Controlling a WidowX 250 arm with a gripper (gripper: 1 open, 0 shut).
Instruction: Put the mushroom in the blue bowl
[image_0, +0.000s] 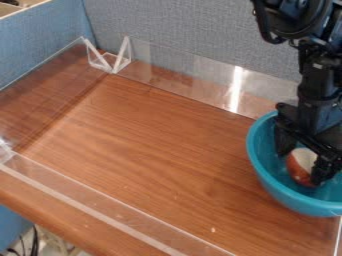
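The blue bowl (262, 166) stands at the table's right front corner, partly cut off by the picture's edge. Inside it lies the mushroom (301, 168), its reddish-brown cap and cream stem showing between the black fingers. My gripper (306, 150) points down into the bowl just above the mushroom. It is open, and its fingers stand apart on either side of the mushroom without closing on it.
A clear acrylic wall (94, 205) rims the wooden table (147, 140). A small clear stand (111, 55) sits at the back left corner. Blue fabric panels (174, 30) close off the back.
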